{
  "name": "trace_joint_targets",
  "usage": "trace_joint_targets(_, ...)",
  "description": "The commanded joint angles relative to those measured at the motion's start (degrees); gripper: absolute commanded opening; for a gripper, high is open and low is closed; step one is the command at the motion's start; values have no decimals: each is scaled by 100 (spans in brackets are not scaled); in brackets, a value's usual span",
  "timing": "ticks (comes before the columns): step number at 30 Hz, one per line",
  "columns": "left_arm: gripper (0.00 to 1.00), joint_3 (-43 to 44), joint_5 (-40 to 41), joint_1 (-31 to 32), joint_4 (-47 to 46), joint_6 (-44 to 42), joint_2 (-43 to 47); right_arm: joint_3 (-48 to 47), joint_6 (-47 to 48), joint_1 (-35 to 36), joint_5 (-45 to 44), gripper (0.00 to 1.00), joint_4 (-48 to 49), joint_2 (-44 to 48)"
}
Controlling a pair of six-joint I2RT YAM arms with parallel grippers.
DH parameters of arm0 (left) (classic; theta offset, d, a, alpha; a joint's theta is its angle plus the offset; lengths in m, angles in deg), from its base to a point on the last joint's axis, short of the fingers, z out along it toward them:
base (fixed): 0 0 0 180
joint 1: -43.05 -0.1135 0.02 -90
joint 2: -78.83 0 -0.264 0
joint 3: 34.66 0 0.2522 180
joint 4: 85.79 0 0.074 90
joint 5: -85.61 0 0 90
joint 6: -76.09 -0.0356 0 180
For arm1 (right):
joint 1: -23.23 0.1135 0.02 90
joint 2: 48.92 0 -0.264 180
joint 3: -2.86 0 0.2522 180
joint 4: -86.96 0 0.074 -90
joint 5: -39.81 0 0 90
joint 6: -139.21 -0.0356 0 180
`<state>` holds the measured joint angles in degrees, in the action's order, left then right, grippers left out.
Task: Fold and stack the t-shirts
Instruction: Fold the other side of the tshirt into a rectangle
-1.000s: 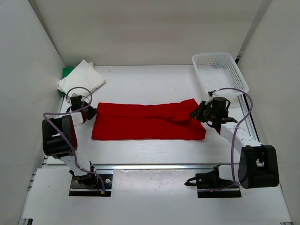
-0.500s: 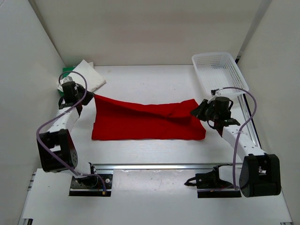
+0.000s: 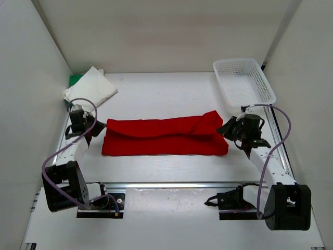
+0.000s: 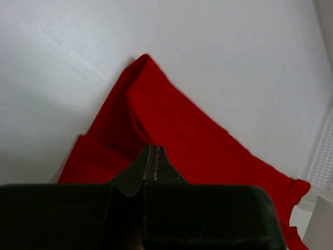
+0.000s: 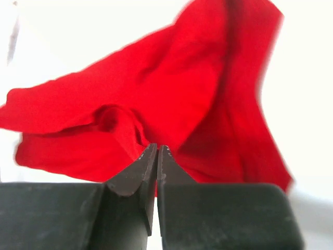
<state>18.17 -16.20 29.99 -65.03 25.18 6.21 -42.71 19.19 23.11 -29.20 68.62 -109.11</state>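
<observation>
Looking out from the near edge, I have both arm bases bolted to the aluminium rail [image 3: 171, 185], one arm reaching up each side of the work. Between them the red t-shirt [image 3: 164, 136] lies flat across the middle of the white table [image 3: 166, 94] as a long band running left to right, with its upper layer folded over towards me.

The left gripper [image 3: 100, 129] sits at the band's left end. In its wrist camera the jaws are pressed fully together and a crease in the cloth runs straight into the tips, so I judge it is pinching that corner. The right gripper [image 3: 225, 129] is at the right end, also clamped tight, with red fabric bunched against its tips; I read that as a hold too. Gripping both ends at once makes sense to me, since it keeps the fold line straight while the layer is laid down.

Further back, in the far left corner, the white t-shirt [image 3: 91, 89] rests folded on top of the green t-shirt [image 3: 75, 79], of which only an edge shows. That looks like the stack the red one must join. A white mesh basket [image 3: 242, 60] stands in the far right corner, well apart from the cloth. Plain white walls [image 3: 166, 36] close in the table on three sides.
</observation>
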Motion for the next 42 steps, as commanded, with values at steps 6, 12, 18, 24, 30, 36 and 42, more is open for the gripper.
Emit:
trace_joint_targets(6,17,-927,-31,-320,-120,-86,293,614,-127,-199,-200,1,107,191)
trace_joint_targets(12,36,-813,-462,-698,-348,221,511,1097,-355,-14,-376,14,212,489)
trace_joint_targets(18,36,-884,-480,12,-928,591,811,703,-242,504,-1298,26,-341,1060)
trace_joint_targets(24,36,-927,397,2022,-1306,494,890,-217,75,1171,-1002,0,27,-68)
trace_joint_targets(30,32,-1269,611,3449,-1834,512,662,-1361,778,1445,-492,0,300,-2222)
trace_joint_targets(36,31,-1586,408,3443,-2132,511,644,-1750,875,1515,-131,0,176,-3113)
trace_joint_targets(42,31,-1736,250,3371,-2352,502,486,-1907,990,1761,-9,0,10,-3473)
